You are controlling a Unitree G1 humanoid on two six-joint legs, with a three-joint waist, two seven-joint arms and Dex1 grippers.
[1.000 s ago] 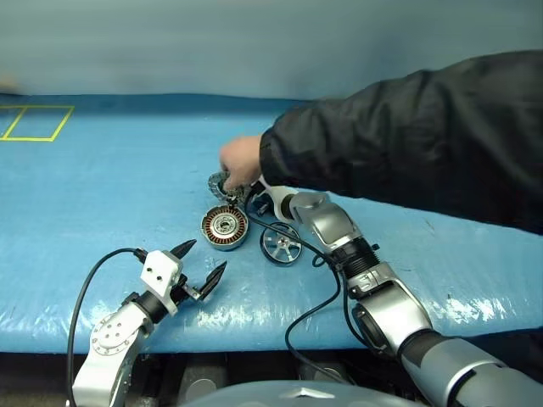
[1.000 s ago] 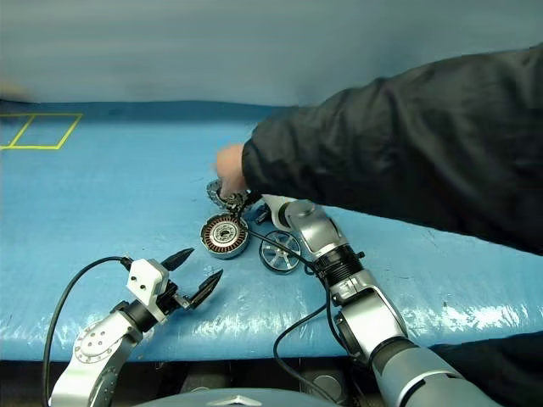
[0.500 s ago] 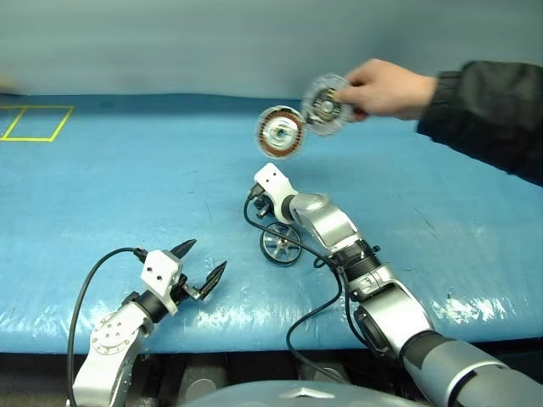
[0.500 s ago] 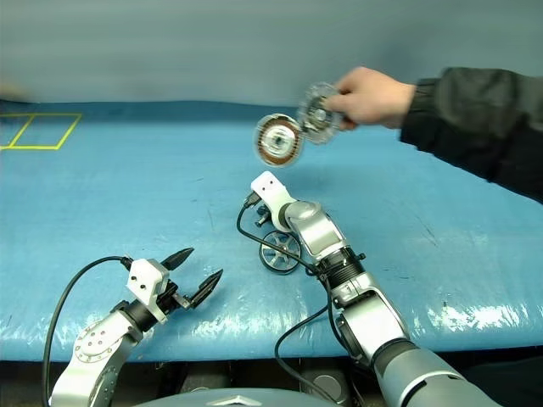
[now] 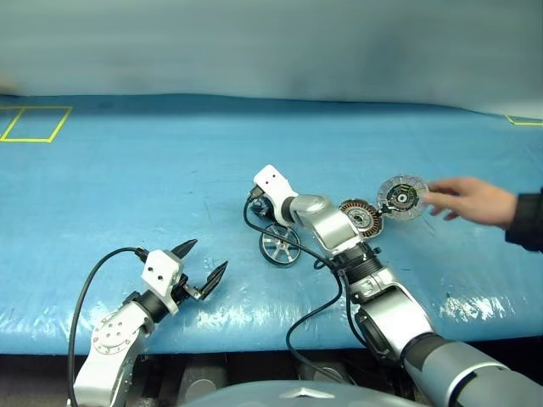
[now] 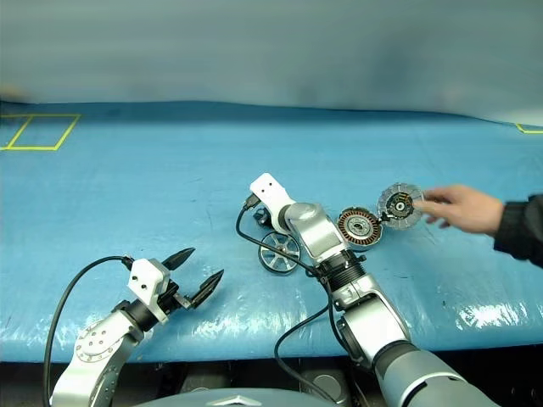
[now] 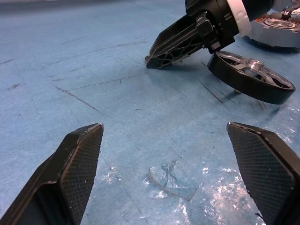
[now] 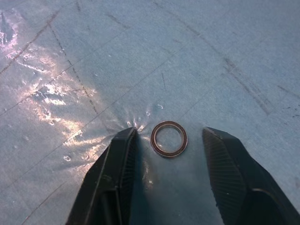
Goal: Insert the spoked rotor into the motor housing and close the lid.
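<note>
Right tool (image 8: 168, 140): fingers parted, nothing gripped, tips down at the blue counter (image 5: 127, 178). Small copper-toned ring (image 8: 168, 138) flat on the counter between the two fingertips, clear of both. Spoked rotor (image 5: 280, 246) just beside the right tool on its near side, resting on the counter, apparently tilted in the left wrist view.

Left tool (image 5: 199, 264): fingers spread wide, empty, near the front edge of the counter, well apart from the rotor.

Motor housing (image 6: 359, 227) on the counter to the right of the right arm, copper windings up. Lid (image 6: 400, 205) swung open beside it, ribbed inner face showing, joined at the hinge. Person's hand (image 6: 462, 208) at the lid's far-right edge; contact cannot be told.

Yellow taped rectangle (image 5: 36, 123) at the far left corner of the counter. No legible brand, label or writing on any part.
</note>
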